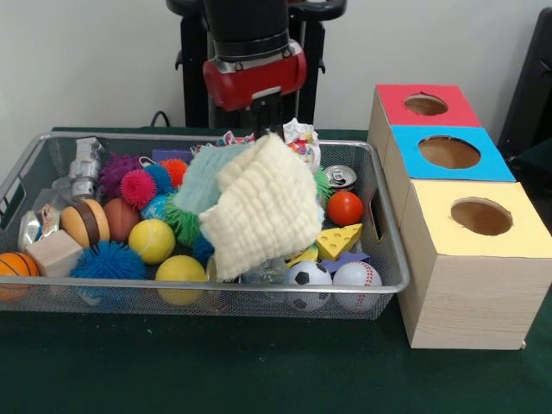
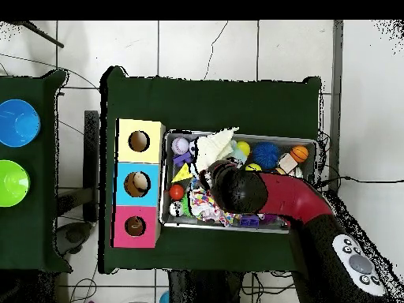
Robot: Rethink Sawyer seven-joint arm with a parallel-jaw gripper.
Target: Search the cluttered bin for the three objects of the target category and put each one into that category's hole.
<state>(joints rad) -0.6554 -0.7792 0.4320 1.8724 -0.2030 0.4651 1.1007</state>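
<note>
Your tool (image 1: 266,128) is pinching the cream cloth (image 1: 261,210) and holding it up over the middle of the cluttered bin (image 1: 390,285) on the green counter (image 1: 259,371), probably so you can see the toys hiding under it

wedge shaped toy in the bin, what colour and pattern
Yellow with holes, like cheese; front view shows it best.

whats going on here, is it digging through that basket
The red and black arm hangs over the wire-mesh basket with a cream cloth lifted above the toys; its tool is gripping the top of the cloth. Balls and other toys fill the basket. The three wooden boxes stand beside it.
</note>
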